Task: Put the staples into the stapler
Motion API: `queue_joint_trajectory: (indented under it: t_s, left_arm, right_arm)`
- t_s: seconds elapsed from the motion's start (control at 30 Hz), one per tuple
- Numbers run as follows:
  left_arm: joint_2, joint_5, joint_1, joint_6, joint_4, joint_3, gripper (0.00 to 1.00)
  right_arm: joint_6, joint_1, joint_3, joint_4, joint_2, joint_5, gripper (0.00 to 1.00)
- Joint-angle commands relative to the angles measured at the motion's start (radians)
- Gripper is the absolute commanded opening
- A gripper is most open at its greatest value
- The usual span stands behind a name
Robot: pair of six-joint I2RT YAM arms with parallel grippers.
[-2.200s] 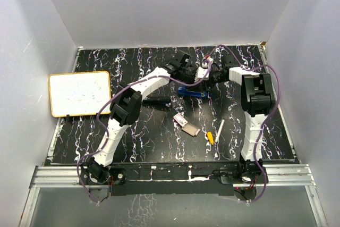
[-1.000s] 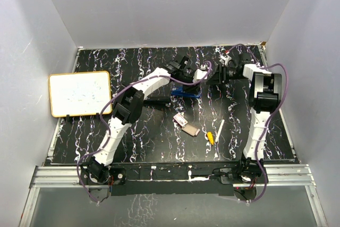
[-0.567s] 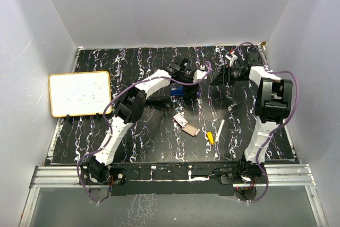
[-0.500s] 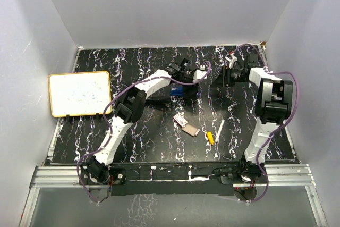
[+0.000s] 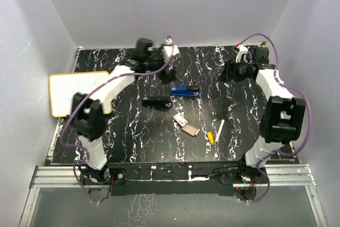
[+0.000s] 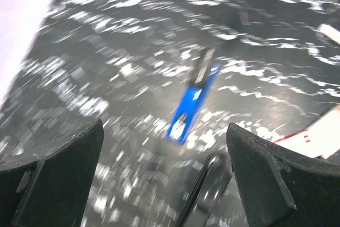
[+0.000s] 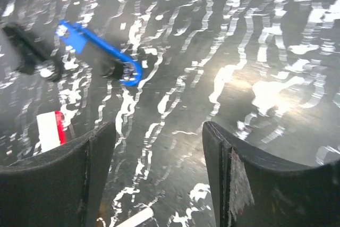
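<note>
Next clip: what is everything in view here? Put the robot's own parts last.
blue stapler: one, blue, middle of the table toward the far side
black stapler: one, black, just left of the blue one
staples box: one, red and white with a tan tray slid partly out, nearer than both staplers
pen: one, white, right of the box
whiteboard: one, white with a yellow frame, at the table's left edge
table: one, black with white marbling
left fingers: two, black, open and empty, over the far middle
right fingers: two, black, open and empty, over the far right
</note>
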Motion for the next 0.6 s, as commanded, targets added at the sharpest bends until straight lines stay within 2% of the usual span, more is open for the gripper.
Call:
queue_joint_trajectory:
  t_s: [0.0,0.07,0.13,0.17,0.23,0.3,0.43,0.5,0.57]
  left_arm:
    - [-0.284,-0.409,0.093,-0.212,0.212,-0.252,0.97]
    - [-0.353,-0.615,0.12,-0.242,0.239,-0.328,0.97]
    - [-0.415,-0.726,0.168,-0.282,0.254,-0.391,0.97]
    - [-0.452,-0.747,0.197,-0.3,0.273,-0.423,0.97]
    - [-0.542,-0.768,0.24,-0.337,0.336,-0.501,0.97]
    - [-0.616,-0.8,0.255,-0.343,0.365,-0.543,0.97]
    - [-0.704,-0.84,0.264,-0.335,0.323,-0.559,0.97]
    - [-0.754,-0.844,0.268,-0.342,0.271,-0.559,0.97]
    - [-0.805,-0.789,0.294,-0.351,0.182,-0.54,0.97]
  right_arm:
    - [0.003,0.017,0.061,-0.061,-0.101,0.346,0.71]
    - [-0.005,0.026,0.099,-0.09,-0.12,0.43,0.73]
    - [-0.009,0.032,0.113,-0.086,-0.148,0.465,0.75]
    - [-0.01,0.031,0.112,-0.075,-0.167,0.44,0.78]
    - [0.013,0.023,0.089,-0.043,-0.211,0.408,0.98]
    - [0.032,0.019,0.024,0.037,-0.273,0.38,0.99]
    - [0.008,0.017,-0.054,0.114,-0.409,0.32,0.99]
    - [0.011,0.016,-0.083,0.135,-0.485,0.3,0.99]
    - [0.023,0.016,-0.112,0.146,-0.563,0.293,0.99]
